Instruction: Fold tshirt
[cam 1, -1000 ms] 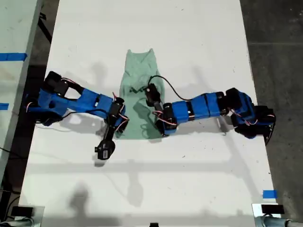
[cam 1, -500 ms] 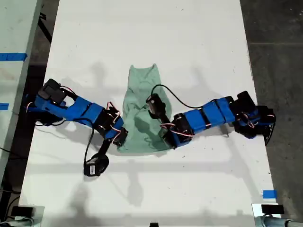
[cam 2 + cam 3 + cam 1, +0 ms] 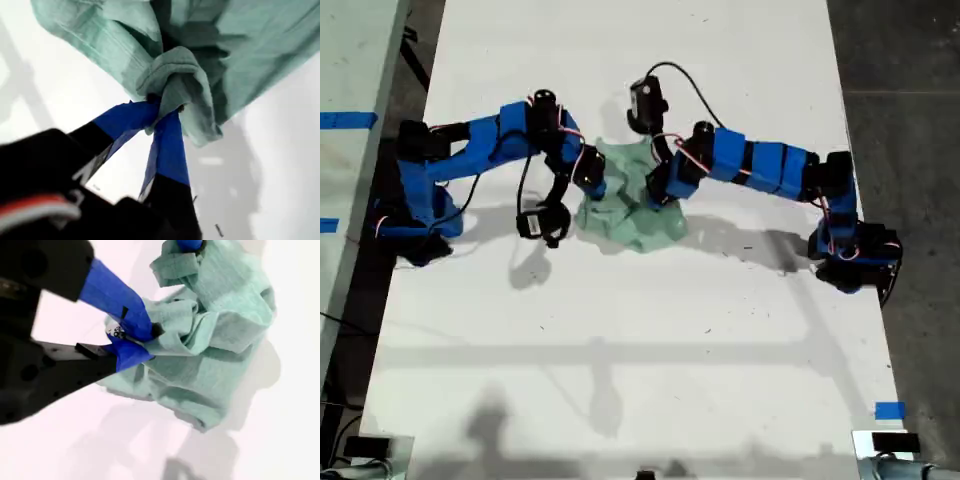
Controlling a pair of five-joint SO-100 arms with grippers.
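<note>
"While both grippers have cloth, tell me what you see from your end."

"My first gripper (image 3: 167,107) is pressed together on a thick rolled wad of the tshirt (image 3: 240,55), and the rest hangs bunched beyond the jaws. My second gripper (image 3: 137,337) is pinching a folded edge of the same shirt. Another blue jaw tip shows across the heap from it."

"And where is the shirt on the table?"

"In the exterior view it's a crumpled mint mound on the white table (image 3: 620,380), towards the far end, between the two arms. Both arms meet over it. I can't tell which arm is which from that view."

"What worries you?"

"The fold, mostly. Each pinch seems to hold several layers, so I think pulling apart could drag the whole heap and not spread it. If the grippers let go here, I'd expect a lump and not a neat edge. The jaws are also close together, so a careless swing might knock them into each other."
</note>
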